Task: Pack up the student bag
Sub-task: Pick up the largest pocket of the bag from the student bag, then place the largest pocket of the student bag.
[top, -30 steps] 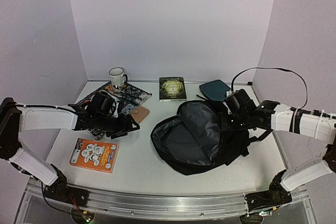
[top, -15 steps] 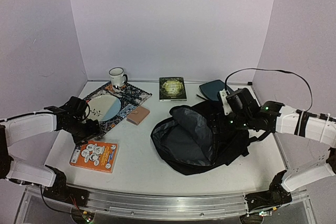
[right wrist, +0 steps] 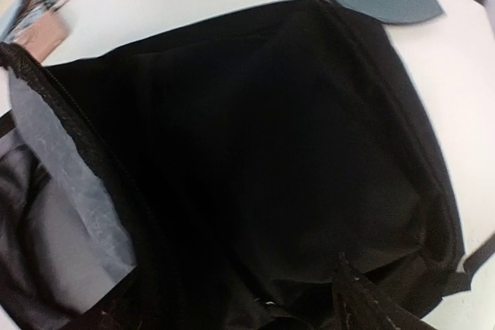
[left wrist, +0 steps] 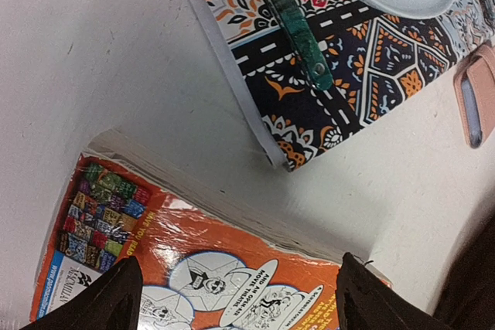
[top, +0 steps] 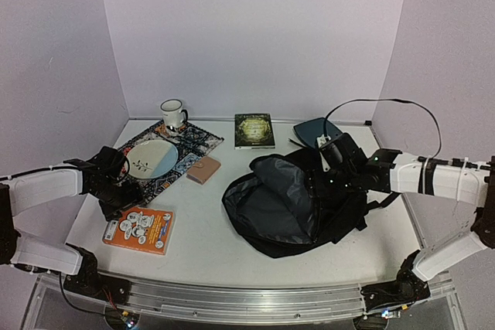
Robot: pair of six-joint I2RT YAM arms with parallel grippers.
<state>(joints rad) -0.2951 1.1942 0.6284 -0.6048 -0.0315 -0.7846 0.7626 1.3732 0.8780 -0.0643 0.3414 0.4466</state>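
The student bag (top: pixel 286 202) lies right of centre, a big floppy black backpack with its mouth open and grey lining (right wrist: pixel 46 214) showing. My right gripper (top: pixel 329 179) hovers low over its black top fabric (right wrist: pixel 271 129). One finger (right wrist: pixel 363 299) stands wide at the side and nothing is pinched, so it is open. My left gripper (top: pixel 116 191) is open just above the far edge of an orange paperback (top: pixel 139 228). Its cartoon cover (left wrist: pixel 193 268) lies between the spread fingertips (left wrist: pixel 371 299).
A patterned mat (top: pixel 182 144) with a pale blue plate (top: pixel 151 158) lies at back left; its corner (left wrist: pixel 294 113) is close to the orange book. Also here: a tan wallet (top: pixel 204 169), a white mug (top: pixel 172 113), a dark green book (top: pixel 254 130), a teal pad (top: pixel 315 130).
My left arm drew back to the left, off the patterned mat, and now hangs over the orange book. My right gripper slid a little left along the bag. Both jaws widened.
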